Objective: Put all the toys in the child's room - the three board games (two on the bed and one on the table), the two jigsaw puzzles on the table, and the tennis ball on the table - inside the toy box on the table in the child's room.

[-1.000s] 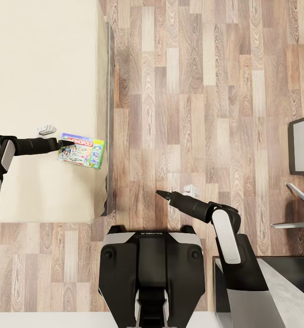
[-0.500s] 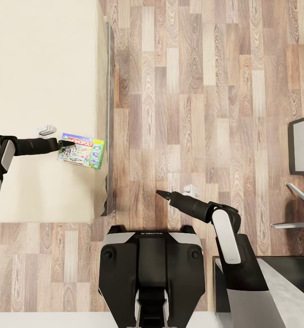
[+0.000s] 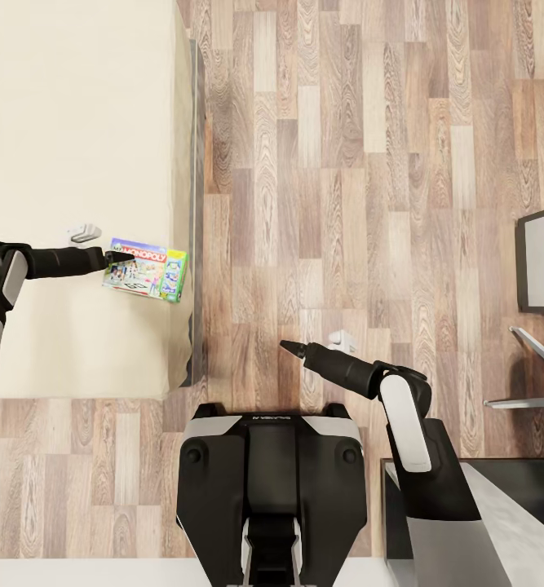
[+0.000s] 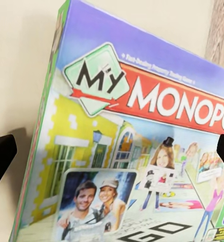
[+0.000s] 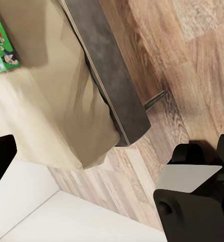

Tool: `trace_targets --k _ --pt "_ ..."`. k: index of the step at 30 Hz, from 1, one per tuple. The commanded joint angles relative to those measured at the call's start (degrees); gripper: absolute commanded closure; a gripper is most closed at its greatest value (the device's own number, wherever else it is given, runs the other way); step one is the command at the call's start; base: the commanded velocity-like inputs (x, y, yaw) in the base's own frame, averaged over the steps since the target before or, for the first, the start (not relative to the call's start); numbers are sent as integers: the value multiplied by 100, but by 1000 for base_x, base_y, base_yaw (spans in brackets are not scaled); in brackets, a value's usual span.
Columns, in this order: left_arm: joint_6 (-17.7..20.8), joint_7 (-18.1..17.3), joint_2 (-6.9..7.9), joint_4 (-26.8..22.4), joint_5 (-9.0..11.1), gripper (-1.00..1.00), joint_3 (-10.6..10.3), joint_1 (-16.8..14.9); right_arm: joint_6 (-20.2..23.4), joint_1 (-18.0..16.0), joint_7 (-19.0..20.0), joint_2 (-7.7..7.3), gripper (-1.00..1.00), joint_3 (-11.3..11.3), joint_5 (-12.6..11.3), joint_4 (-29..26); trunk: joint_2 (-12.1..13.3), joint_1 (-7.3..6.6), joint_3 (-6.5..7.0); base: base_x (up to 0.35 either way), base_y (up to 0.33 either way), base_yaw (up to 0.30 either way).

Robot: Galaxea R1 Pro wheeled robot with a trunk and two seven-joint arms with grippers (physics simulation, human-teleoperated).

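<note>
Wood-plank floor [image 3: 345, 163] surrounds the bed [image 3: 68, 122], where the Monopoly board game [image 3: 146, 270] lies near the edge, not yet lifted, left gripper [image 3: 123, 256] at its corner. Left wrist view: the box [image 4: 137, 146] sits between spread fingertips [image 4: 1, 159], ungrasped. Right wrist view: the right gripper [image 5: 112, 156] hangs open, empty, over the bed frame [image 5: 109, 75]. I judge nearly everything remains.

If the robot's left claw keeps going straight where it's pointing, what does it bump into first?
Probably the Monopoly box on the bed. The left gripper points right at its near edge, fingers spread either side of it in the wrist view.
</note>
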Motion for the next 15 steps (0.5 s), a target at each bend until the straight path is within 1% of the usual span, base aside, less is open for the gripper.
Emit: trace_targets --k 1,4,9,15 --pt "37 -49 -5 -4 -58 -100 38 -3 25 -2 43 3 -100 -6 46 -2 -9 4 -6 0 0 0" --pt "46 -53 -6 -4 -58 -100 38 -3 25 -2 43 3 -100 -8 46 -2 -9 4 -6 0 0 0" --pt "70 -200 -6 -4 -62 -100 38 -3 25 -2 43 3 -100 -14 47 -2 -9 4 -6 0 0 0" --pt "74 -253 -6 -4 -59 -100 38 -3 25 -2 43 3 -100 -15 42 -2 -9 4 -6 0 0 0"
